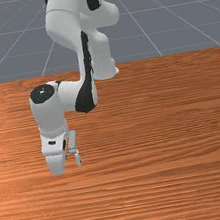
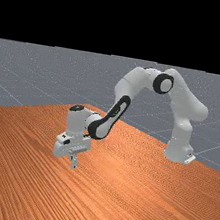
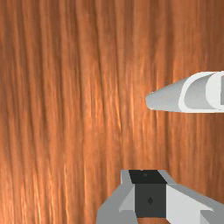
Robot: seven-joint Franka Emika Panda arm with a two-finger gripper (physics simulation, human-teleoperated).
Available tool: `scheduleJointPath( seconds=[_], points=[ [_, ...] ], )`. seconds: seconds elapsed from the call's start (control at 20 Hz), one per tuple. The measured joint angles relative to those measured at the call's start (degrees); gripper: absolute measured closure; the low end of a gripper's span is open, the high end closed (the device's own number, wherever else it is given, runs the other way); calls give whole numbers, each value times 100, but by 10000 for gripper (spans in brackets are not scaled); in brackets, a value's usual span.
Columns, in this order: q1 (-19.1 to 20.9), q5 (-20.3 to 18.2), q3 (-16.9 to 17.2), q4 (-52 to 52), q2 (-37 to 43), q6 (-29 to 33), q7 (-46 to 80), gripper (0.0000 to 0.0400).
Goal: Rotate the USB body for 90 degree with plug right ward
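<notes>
- Gripper [image 2: 74, 165] is pressed together, its two grey fingers [image 3: 190, 203] brought in from both sides until their dark, squared tips are met in one block; nothing is seen to be pinched by them.
- In the far view it is pointed down over the wood, left of the middle; in the front view it is likewise found left of the middle, and whether the table is touched cannot be told.
- USB body [image 3: 165, 96] is seen in the wrist view, apart from the fingers, with its narrow end nearest the line on which they are met; its other end is cut off by the picture's edge.
- It is shaped as a smooth grey taper, blunt at the tip and widened toward a curved white rim, within which a paler rounded part is set.
- Table [image 1: 168, 173] is surfaced in orange-brown wood, streaked with long darker grain that is run from left to right in the front view.
- Arm [image 2: 131, 87] is built of glossy white rounded links, banded with black at the joints; its base is set at the table's far side in the front view, and at the right in the far view.
</notes>
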State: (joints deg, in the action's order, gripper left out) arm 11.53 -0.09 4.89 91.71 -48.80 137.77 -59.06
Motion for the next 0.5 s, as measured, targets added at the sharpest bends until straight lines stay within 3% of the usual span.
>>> scheduleJointPath(
  seconds=[0.5],
  points=[
    [-414, 1, -20, 322, 181, 123, 503, 400]
  ],
)
